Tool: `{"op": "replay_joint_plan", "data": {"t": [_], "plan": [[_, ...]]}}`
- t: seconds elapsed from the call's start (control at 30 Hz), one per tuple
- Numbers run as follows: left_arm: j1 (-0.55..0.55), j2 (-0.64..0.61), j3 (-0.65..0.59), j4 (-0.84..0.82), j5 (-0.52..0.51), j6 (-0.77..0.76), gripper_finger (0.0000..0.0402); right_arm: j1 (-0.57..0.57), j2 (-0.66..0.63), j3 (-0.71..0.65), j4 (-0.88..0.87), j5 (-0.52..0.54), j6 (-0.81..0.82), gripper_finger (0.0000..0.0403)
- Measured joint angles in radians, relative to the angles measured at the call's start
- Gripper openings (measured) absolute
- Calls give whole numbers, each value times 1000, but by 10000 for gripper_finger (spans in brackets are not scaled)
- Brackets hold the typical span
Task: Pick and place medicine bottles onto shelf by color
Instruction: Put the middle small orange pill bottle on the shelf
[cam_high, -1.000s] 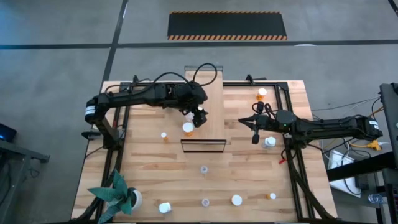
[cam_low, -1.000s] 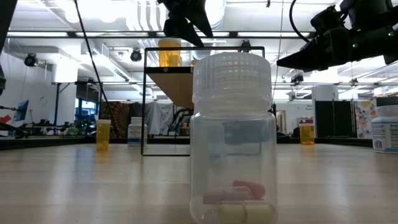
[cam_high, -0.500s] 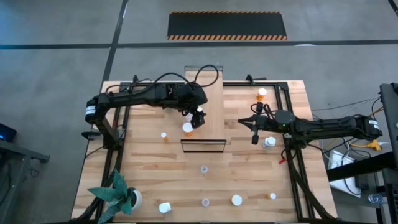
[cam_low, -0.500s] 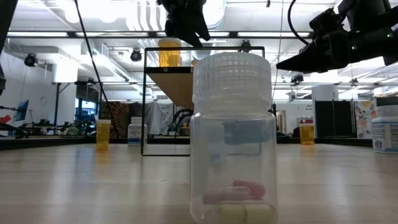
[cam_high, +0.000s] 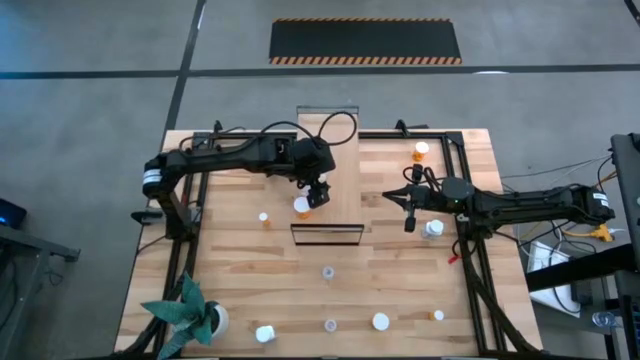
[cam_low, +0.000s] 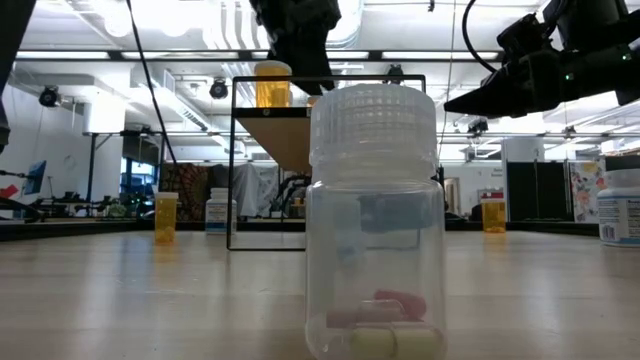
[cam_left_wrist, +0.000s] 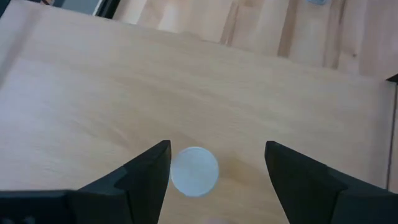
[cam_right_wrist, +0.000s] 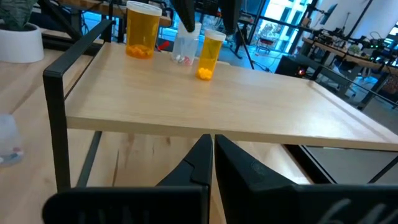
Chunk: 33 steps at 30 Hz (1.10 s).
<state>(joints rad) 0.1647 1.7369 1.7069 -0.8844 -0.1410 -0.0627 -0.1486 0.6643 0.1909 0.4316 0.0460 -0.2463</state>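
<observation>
Inspection of the high view finds the left gripper (cam_high: 318, 192) positioned over the shelf (cam_high: 345, 175), just above the orange bottle (cam_high: 302, 206) that stands on the board near its front end. Compared with the picture one second earlier, the left arm is seen to have come down slightly, while the orange bottle is noted in the same spot on the shelf. In the left wrist view the fingers (cam_left_wrist: 144, 177) are recorded as spread well apart, with the white cap (cam_left_wrist: 194, 171) of another, slimmer orange bottle lying between them but closer to one finger; no contact is visible. In the low view the orange bottle (cam_low: 272, 84) near the front end is seen upright on the shelf top, with the left gripper (cam_low: 300, 45) directly above and beside it. The right gripper (cam_high: 408, 205) is held beside the shelf's right edge, unchanged in position from the earlier pictures, and its fingers (cam_right_wrist: 200, 163) are observed pressed together with nothing held. A white bottle (cam_high: 433, 228) stands on the table just beside the right arm. Other bottles are scattered over the tabletop (cam_high: 400, 290), among them a clear one (cam_low: 376, 225) close to the low camera.
</observation>
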Motion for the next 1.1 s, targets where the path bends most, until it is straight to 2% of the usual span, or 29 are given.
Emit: {"op": "replay_joint_plan", "data": {"t": [0.33, 0.83, 1.1], "plan": [[13, 12, -1, -17, -3, 18, 238, 0, 0, 0, -1, 0, 0, 9], [27, 9, -12, -39, -2, 54, 108, 0, 0, 0, -4, 0, 0, 9], [42, 8, 6, -37, -29, 74, 92, 0, 0, 0, -8, 0, 0, 9]]}}
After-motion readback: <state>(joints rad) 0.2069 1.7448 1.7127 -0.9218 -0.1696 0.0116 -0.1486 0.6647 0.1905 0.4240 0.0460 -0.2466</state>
